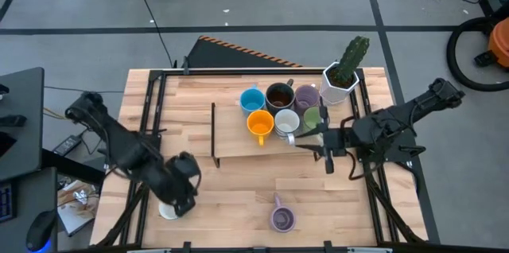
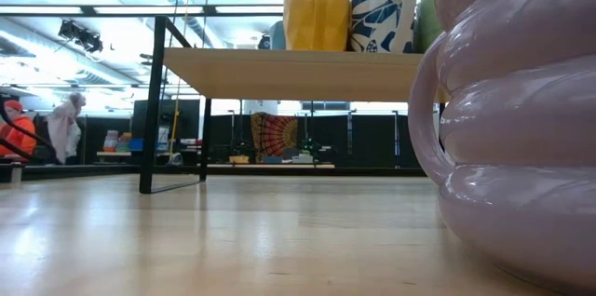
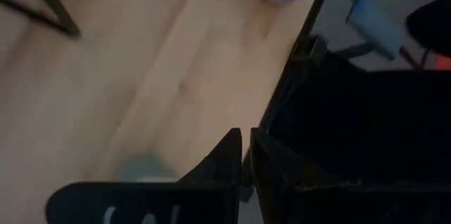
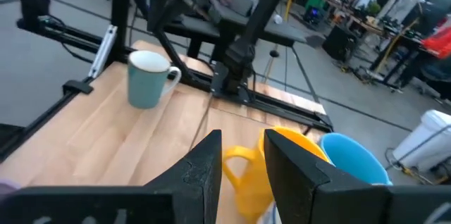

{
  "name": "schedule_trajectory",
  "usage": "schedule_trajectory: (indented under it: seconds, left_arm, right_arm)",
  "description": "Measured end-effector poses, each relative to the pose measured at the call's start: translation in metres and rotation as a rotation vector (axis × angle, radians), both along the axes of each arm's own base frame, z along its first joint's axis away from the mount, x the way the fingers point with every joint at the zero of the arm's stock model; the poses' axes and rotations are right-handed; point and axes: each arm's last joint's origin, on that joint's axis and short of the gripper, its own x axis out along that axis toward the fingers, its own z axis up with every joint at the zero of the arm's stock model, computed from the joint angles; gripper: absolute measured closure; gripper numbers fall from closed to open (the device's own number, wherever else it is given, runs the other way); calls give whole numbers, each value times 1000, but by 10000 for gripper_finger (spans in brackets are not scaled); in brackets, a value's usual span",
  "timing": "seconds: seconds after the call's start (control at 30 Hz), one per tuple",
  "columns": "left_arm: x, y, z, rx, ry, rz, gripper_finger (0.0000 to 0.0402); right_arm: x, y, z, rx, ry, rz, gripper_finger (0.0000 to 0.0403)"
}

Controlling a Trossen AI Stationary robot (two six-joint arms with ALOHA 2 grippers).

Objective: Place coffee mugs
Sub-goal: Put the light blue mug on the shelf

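Note:
Six mugs stand on a raised wooden shelf (image 1: 238, 138): blue (image 1: 252, 100), dark brown (image 1: 279, 95), purple (image 1: 306, 98), green (image 1: 312, 118), white (image 1: 286, 122) and orange (image 1: 260, 124). A second purple mug (image 1: 282, 219) sits upright on the table near the near edge and fills the low view's right side (image 2: 521, 119). A pale mug (image 1: 169, 209) stands at the near left corner. My right gripper (image 1: 306, 138) hovers open at the shelf's right end, beside the white mug; the orange mug's handle (image 4: 239, 160) shows between its fingers. My left gripper (image 1: 187, 189) is shut high above the table, to the right of the pale mug (image 3: 144, 169).
A white hexagonal pot with a cactus (image 1: 340, 78) stands at the far right corner, close behind the mugs. Black frame rails (image 1: 151, 118) run along both table sides. The shelf's thin black legs (image 2: 147, 110) rest on the table. Bare wood (image 1: 231, 189) lies between the shelf and the near edge.

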Motion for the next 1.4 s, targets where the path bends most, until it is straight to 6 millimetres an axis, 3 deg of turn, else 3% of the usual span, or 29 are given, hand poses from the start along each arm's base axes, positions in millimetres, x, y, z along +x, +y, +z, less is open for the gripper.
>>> schedule_trajectory:
  seconds: [0.2, 0.4, 0.73, 1.0, 1.23, 1.4]
  left_arm:
    - [10, -26, -26, -53, 166, 13, 366]
    - [17, -40, -44, -71, 285, -36, 367]
    - [8, -49, -49, -101, 373, -52, 394]
    - [-16, -80, -54, -141, 439, -56, 337]
    - [-28, -96, -65, -71, 421, -68, 293]
    - [-34, -102, -67, -32, 415, -249, 277]
  right_arm:
    - [-1, 8, 7, 61, -68, 49, 290]
    - [6, 15, 6, 75, -88, 90, 290]
    - [16, 20, -6, 64, -31, 81, 290]
    - [20, 22, -9, 51, -24, 83, 290]
    - [21, 21, -3, 20, -80, 89, 290]
    - [25, 21, -3, 6, -96, 91, 290]
